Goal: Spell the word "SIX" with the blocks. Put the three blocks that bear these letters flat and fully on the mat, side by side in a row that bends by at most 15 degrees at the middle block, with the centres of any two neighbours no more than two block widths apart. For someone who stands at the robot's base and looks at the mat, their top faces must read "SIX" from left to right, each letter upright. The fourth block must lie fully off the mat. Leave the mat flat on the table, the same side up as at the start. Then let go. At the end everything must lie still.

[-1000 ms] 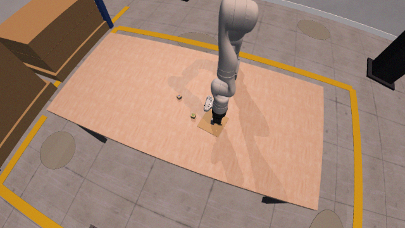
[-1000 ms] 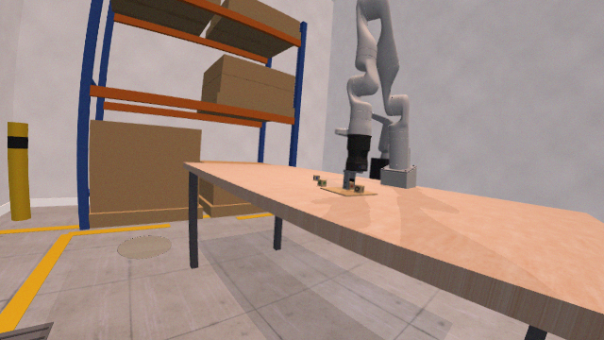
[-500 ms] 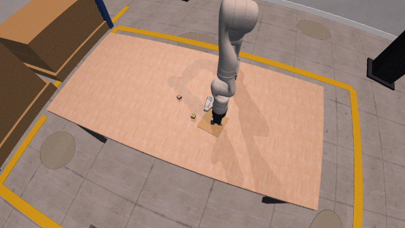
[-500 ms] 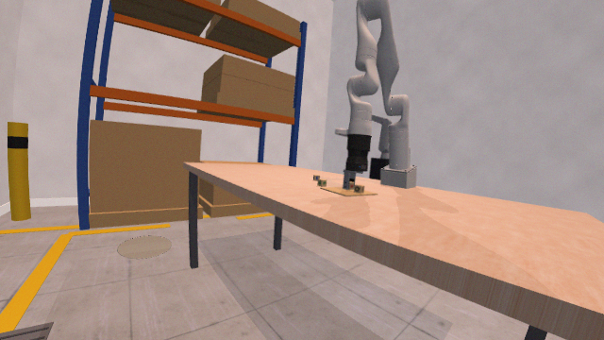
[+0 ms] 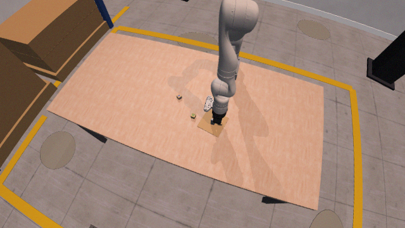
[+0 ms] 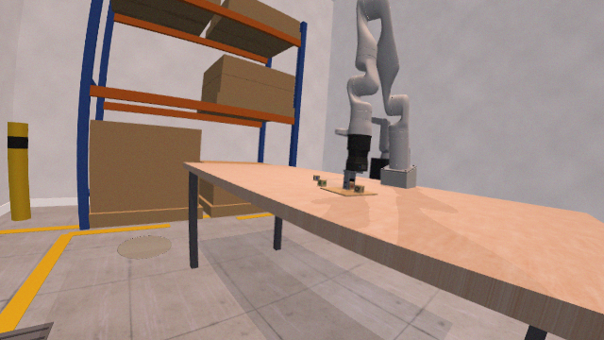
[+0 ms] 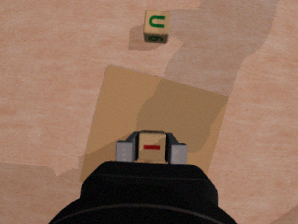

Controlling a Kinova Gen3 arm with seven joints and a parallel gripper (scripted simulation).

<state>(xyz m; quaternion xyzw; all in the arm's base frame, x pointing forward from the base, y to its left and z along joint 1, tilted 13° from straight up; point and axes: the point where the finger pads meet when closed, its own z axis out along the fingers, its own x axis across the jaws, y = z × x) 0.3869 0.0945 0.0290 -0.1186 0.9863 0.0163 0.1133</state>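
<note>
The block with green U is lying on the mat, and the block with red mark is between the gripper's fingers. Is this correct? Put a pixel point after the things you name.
Not quite: the block with green U (image 5: 193,116) (image 6: 322,182) (image 7: 156,22) lies off the mat (image 5: 206,124) (image 6: 336,190) (image 7: 120,95), beyond its edge, as the wrist view shows.

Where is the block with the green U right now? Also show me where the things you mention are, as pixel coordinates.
The green U block (image 5: 193,116) (image 6: 322,182) (image 7: 157,22) sits off the mat (image 5: 205,125) (image 6: 337,191) (image 7: 120,95), just left of it in the top view.

And here's the mat (image 5: 205,125) (image 6: 336,191) (image 7: 120,95) on the table (image 5: 142,95) (image 6: 448,227) (image 7: 40,110): one block (image 6: 360,189) on it, the U block (image 5: 193,116) (image 6: 322,182) (image 7: 156,21) just off its left, another block (image 5: 179,97) (image 6: 316,178) farther left!
</note>
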